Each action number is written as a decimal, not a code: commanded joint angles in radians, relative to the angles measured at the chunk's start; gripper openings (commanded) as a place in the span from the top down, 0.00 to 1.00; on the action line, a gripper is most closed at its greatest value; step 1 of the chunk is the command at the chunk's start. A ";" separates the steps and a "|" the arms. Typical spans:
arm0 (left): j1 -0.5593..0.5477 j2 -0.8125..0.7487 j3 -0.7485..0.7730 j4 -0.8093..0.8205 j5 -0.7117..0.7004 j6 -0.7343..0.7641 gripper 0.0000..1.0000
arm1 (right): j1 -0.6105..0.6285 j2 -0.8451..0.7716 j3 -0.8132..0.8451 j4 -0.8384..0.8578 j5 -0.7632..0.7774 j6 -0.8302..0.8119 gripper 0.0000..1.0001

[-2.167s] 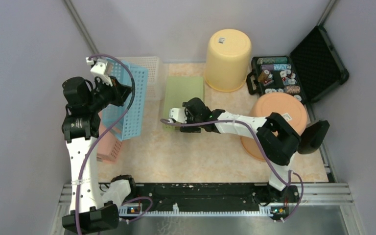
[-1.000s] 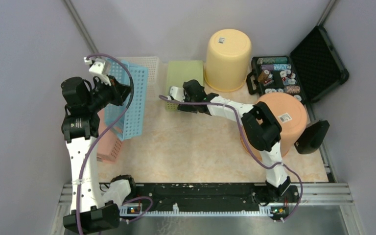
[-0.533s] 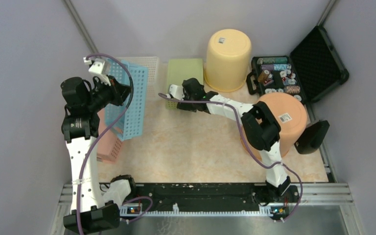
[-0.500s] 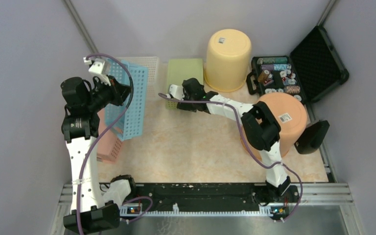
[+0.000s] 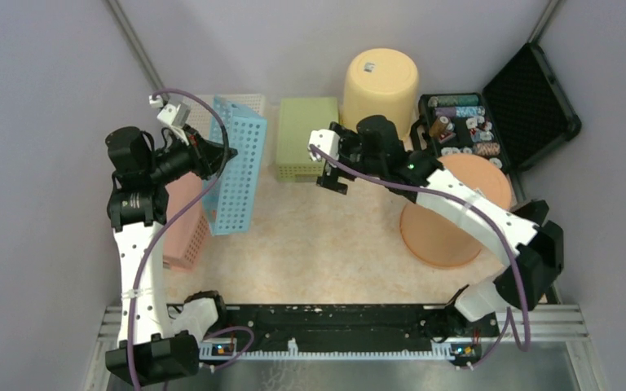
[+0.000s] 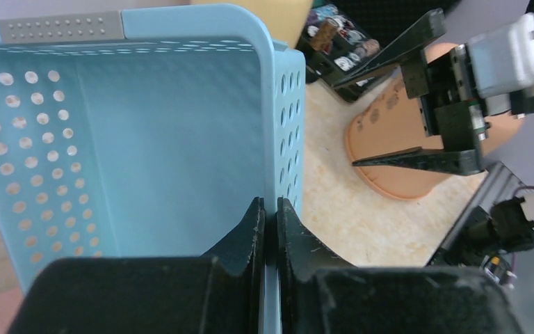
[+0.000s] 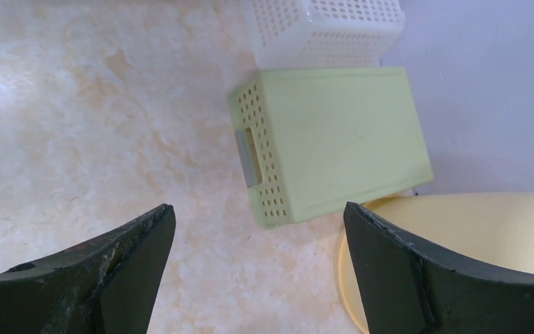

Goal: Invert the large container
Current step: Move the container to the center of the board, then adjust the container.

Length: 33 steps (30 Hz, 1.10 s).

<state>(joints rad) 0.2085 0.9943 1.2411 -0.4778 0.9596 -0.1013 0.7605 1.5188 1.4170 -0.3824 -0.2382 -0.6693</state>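
- Two claws, two states: the left gripper (image 6: 268, 209) is clamped on one wall of the large light-blue perforated plastic basket (image 5: 240, 163), with a finger on each side of it.
- That basket is held in the air, tipped on edge, above the left part of the marbled tabletop (image 5: 318, 252), its open side facing the left arm, just beside a pink perforated basket (image 5: 181, 236).
- The right gripper (image 5: 326, 167) hangs spread wide with nothing between its fingers, over the table just beside a pale-green perforated basket (image 5: 306, 134) lying bottom-up near the far edge.
- A white mesh basket (image 5: 249, 104) sits in the far left corner.
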 commanded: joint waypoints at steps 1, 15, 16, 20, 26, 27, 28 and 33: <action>-0.016 0.011 -0.009 0.126 0.169 -0.039 1.00 | -0.008 -0.123 -0.066 -0.017 -0.088 -0.009 0.09; -0.406 0.230 0.098 -0.172 0.175 0.294 1.00 | -0.032 -0.329 -0.027 -0.198 -0.068 -0.171 0.09; -0.424 0.254 0.117 -0.221 0.187 0.338 1.00 | -0.042 -0.333 -0.013 -0.219 -0.070 -0.186 0.09; -0.450 0.311 0.173 -0.354 0.267 0.466 1.00 | -0.091 -0.339 0.058 -0.325 -0.145 -0.253 0.10; -0.461 0.312 0.184 -0.468 0.384 0.615 1.00 | -0.099 -0.294 0.160 -0.504 -0.274 -0.373 0.13; -0.464 0.314 0.188 -0.489 0.395 0.640 1.00 | -0.100 -0.283 0.173 -0.519 -0.287 -0.386 0.13; -0.470 0.316 0.189 -0.512 0.403 0.671 1.00 | -0.100 -0.273 0.183 -0.531 -0.300 -0.399 0.14; -0.508 0.317 0.189 -0.587 0.408 0.749 1.00 | -0.100 -0.218 0.225 -0.544 -0.314 -0.432 0.17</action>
<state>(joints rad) -0.2714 1.3308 1.3903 -0.9829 1.2903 0.5205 0.6643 1.2545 1.5852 -0.8780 -0.4946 -1.0401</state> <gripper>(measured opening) 0.115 0.846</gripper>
